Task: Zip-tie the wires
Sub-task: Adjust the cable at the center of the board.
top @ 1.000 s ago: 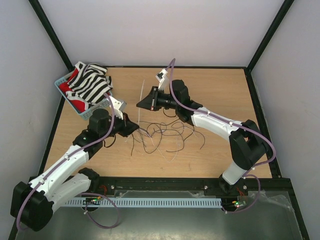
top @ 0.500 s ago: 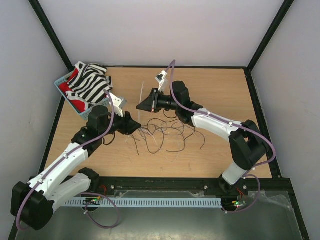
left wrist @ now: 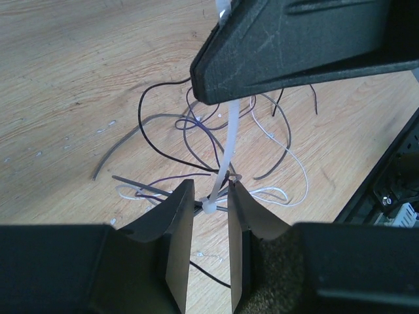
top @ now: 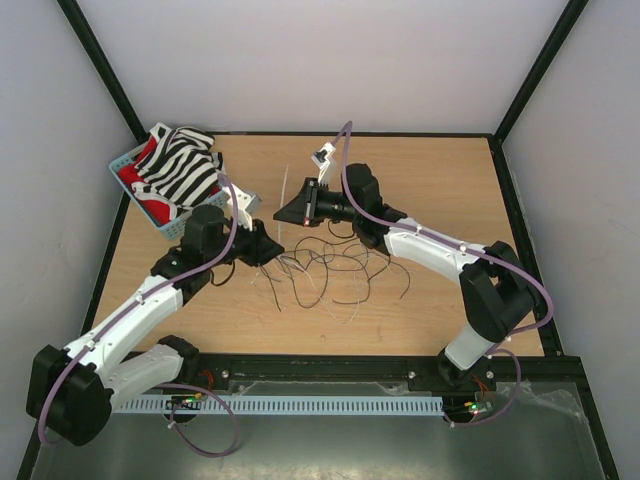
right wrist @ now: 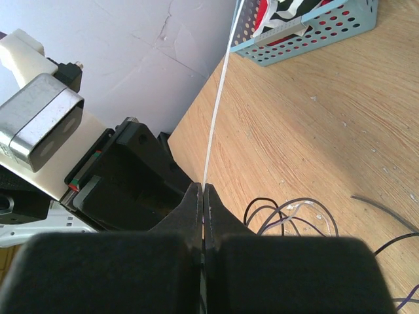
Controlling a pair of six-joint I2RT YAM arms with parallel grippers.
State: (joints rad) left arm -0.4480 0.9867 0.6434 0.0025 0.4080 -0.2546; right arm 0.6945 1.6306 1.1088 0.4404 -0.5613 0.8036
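I saw the right gripper (right wrist: 203, 195) pinched tight on the white zip tie (right wrist: 220, 98); the left gripper (left wrist: 209, 216) stood partly apart, the tie's head sitting loose in its gap; the wires (top: 330, 270) lay tangled mid-table (top: 450, 180), looped by that tie, between both arms.

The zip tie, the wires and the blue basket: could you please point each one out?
zip tie (left wrist: 231, 134), left wrist view, middle of its white strap.
wires (top: 328, 262), top view, centre of the tangle.
blue basket (right wrist: 327, 29), right wrist view, its perforated side wall.
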